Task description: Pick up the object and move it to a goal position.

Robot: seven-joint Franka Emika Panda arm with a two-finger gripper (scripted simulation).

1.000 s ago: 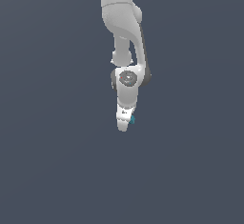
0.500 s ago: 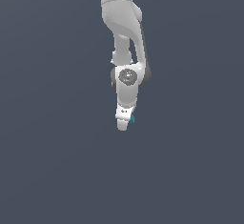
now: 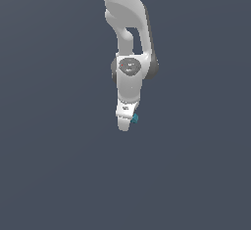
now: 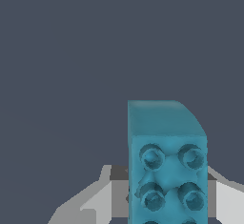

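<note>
Wrist view: teal studded brick [image 4: 167, 166] sits right between the hand's fingers [image 4: 95, 201], grey pads flanking it both sides, so the hand looks pinched on it. Exterior view shows only a teal sliver [image 3: 135, 119] at the tip of the white hand [image 3: 125, 122]; can't tell if it's off the table. Prob. light, rigid plastic w/ smooth, slippery sides. Best hold is across the flat side walls, not the rounded edge or studs.

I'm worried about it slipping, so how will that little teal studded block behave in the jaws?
The teal block looks rigid, so it probably won't flex. It is tiny beside the gripper, so likely light. Its smooth faces and rounded edge might let it twist or slip if held off-centre.
</note>
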